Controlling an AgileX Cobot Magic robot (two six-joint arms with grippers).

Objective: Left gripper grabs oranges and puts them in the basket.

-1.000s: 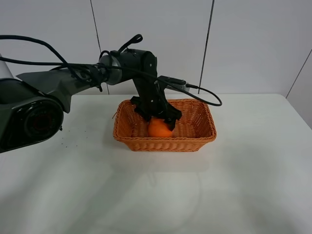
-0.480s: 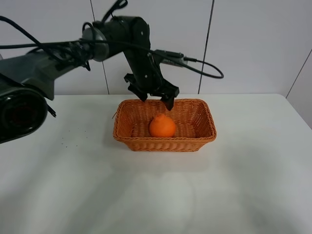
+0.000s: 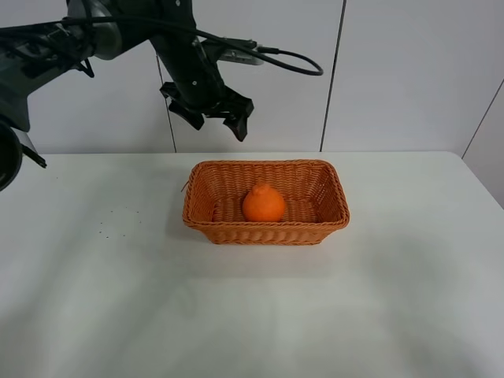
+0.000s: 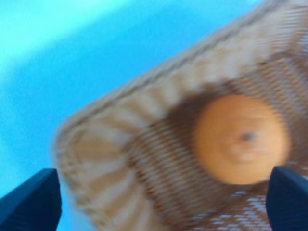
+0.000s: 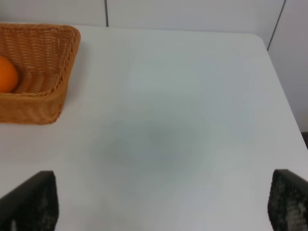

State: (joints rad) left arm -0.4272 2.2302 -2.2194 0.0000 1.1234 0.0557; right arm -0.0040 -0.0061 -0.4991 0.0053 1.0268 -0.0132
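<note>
Resting on the white desk (image 3: 409, 268), the wicker basket (image 3: 236, 232) is seen near its middle. The left claw (image 3: 214, 122) is held high above the basket's far left corner, fingers spread apart, nothing gripped. The orange (image 3: 263, 204) is seated inside the basket.

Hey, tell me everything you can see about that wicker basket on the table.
The basket is rectangular, woven of orange-brown wicker, with flared sides and a braided rim. It stands upright on the white table, toward the far edge and about midway across. One orange sits inside, near the middle of its floor, knob up. Nothing else touches it; the left gripper hangs well above it, open and empty.
</note>
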